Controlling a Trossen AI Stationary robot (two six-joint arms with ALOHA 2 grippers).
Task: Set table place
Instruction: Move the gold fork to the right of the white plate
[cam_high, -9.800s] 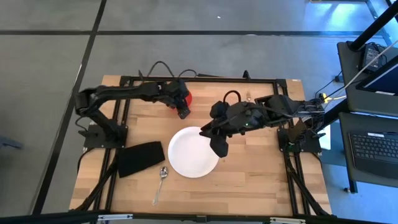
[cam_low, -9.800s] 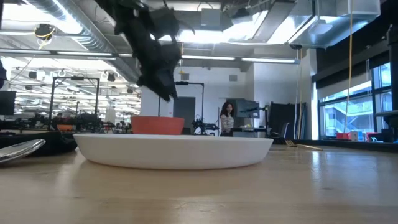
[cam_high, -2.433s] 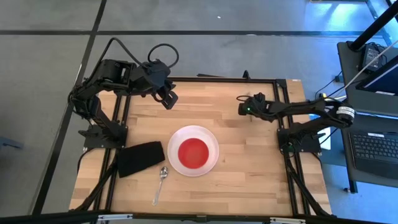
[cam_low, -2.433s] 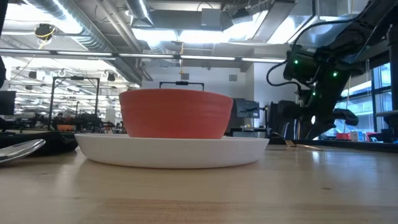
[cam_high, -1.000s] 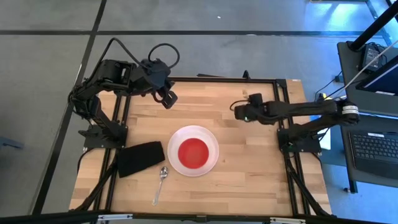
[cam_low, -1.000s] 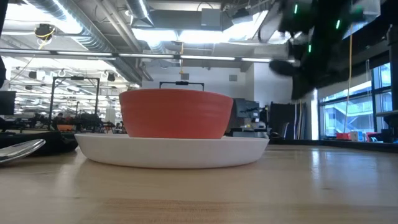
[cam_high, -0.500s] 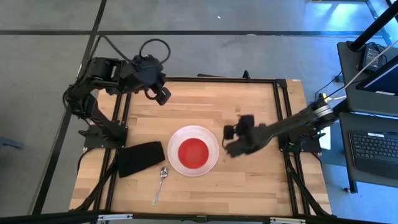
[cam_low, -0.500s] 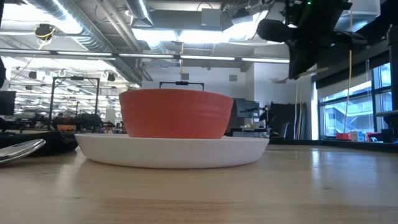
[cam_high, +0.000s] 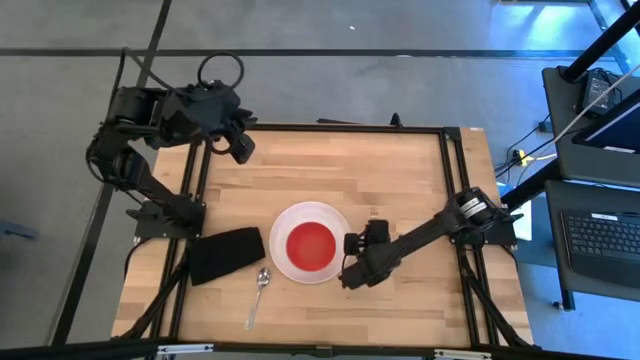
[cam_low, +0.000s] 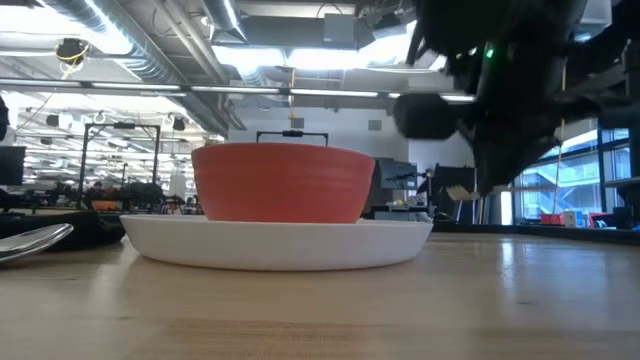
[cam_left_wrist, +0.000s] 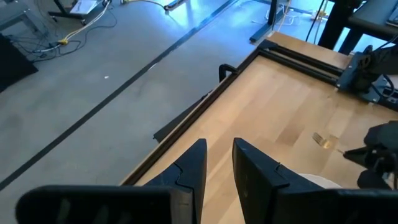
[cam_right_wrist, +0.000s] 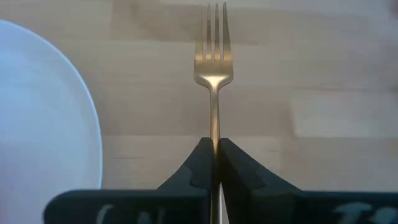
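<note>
A red bowl (cam_high: 311, 243) stands in a round white plate (cam_high: 335, 222) near the table's middle; the low view also shows the bowl (cam_low: 283, 183) and the plate (cam_low: 280, 242). A silver spoon (cam_high: 259, 293) lies on the wood near-left of the plate. My right gripper (cam_high: 351, 277) is just right of the plate's near side, shut on a slim fork (cam_right_wrist: 213, 62). My left gripper (cam_high: 242, 150) hangs over the table's far left corner, empty, with a narrow gap between its fingers (cam_left_wrist: 219, 152). My right gripper pinches the fork's handle (cam_right_wrist: 214, 127) between its two fingers, one on each narrow edge. The fork runs straight on along the fingers, tines away from them, broad face toward the wrist camera. The tines stand over bare wood beside the plate's rim (cam_right_wrist: 93, 118).
A black folded cloth (cam_high: 225, 254) lies left of the plate. A black metal frame (cam_high: 340, 128) edges the table. Bare wood stretches right of the plate and along the far side. The room behind shows in the low view.
My right gripper has carried the fork from the table's far right toward the near edge and the left, down beside the plate's right near side. My left arm has drawn back toward the table's far left corner.
</note>
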